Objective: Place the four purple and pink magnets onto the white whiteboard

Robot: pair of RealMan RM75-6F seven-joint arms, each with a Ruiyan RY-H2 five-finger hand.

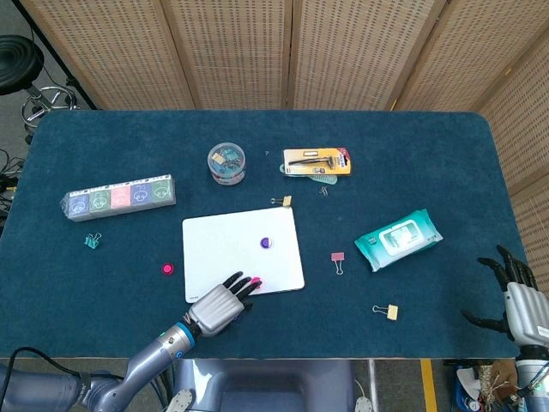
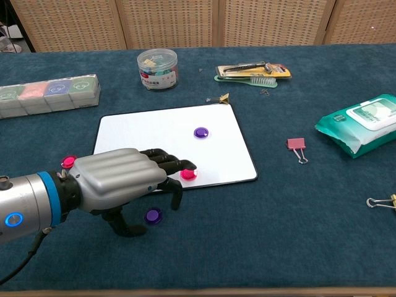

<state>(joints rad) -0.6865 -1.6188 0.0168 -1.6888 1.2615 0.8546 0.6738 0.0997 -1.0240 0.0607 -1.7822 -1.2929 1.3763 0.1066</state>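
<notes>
The white whiteboard (image 1: 243, 251) (image 2: 167, 136) lies flat mid-table. One purple magnet (image 1: 266, 242) (image 2: 200, 132) sits on it. A pink magnet (image 1: 255, 281) (image 2: 188, 174) rests on the board by its front edge, and the fingertips of my left hand (image 1: 219, 305) (image 2: 117, 179) reach over it and touch it, the thumb hanging apart below. A second purple magnet (image 2: 153, 215) lies on the cloth under that hand, in front of the board. Another pink magnet (image 1: 167, 269) (image 2: 67, 162) lies on the cloth left of the board. My right hand (image 1: 515, 296) hovers at the table's right front corner, fingers spread, empty.
A strip of boxed items (image 1: 120, 197) lies at the left, and a clear tub of clips (image 1: 226, 162) stands behind the board. A packaged razor (image 1: 317, 161) and a wipes pack (image 1: 397, 239) lie right of it. Binder clips (image 1: 338, 260) (image 1: 387, 311) (image 1: 92, 241) are scattered on the cloth.
</notes>
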